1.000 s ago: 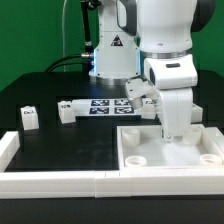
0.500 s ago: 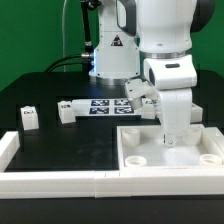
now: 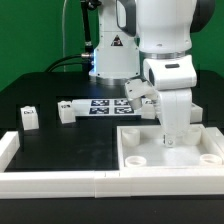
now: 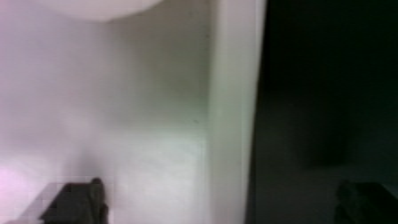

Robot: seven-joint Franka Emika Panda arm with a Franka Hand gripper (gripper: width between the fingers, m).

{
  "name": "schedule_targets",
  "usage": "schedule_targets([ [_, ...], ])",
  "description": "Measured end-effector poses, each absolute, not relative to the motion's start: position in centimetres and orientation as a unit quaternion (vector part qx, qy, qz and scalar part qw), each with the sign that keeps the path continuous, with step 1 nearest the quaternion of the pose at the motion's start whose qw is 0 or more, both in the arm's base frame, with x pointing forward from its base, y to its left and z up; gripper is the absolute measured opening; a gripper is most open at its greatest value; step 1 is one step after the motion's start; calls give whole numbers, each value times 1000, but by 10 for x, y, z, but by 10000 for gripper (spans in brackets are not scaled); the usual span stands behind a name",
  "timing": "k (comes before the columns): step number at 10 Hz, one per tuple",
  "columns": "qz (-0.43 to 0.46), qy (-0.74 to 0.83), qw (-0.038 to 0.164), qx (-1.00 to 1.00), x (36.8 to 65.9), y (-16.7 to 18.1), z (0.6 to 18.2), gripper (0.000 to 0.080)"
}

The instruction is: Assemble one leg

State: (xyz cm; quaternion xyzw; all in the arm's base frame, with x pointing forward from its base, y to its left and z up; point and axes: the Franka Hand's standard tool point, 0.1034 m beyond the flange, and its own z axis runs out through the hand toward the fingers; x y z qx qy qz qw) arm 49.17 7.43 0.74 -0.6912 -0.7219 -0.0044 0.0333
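A small white leg [image 3: 29,118] with a black-and-white marker lies on the black table at the exterior view's left, far from my gripper. A second small white block [image 3: 66,110] lies next to the marker board. My gripper [image 3: 170,138] hangs low over the far edge of the large white square panel [image 3: 190,168] at the exterior view's right. In the wrist view the gripper [image 4: 222,205] is open, its dark fingertips [image 4: 75,200] wide apart. The blurred white panel [image 4: 143,120] and its edge lie between them, with black table beyond. Nothing is held.
The marker board [image 3: 100,106] lies behind the middle of the table. Another white part with a marker [image 3: 138,93] sits close behind my hand. A long white rail [image 3: 60,180] runs along the front edge. The robot base [image 3: 112,50] stands at the back.
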Motion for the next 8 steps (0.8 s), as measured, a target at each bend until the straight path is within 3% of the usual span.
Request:
schedule_targets([
  [5,-17,-674,1,-739,478,70,59,649],
  [8,-16,-644,4,-765,477,70,56,649],
])
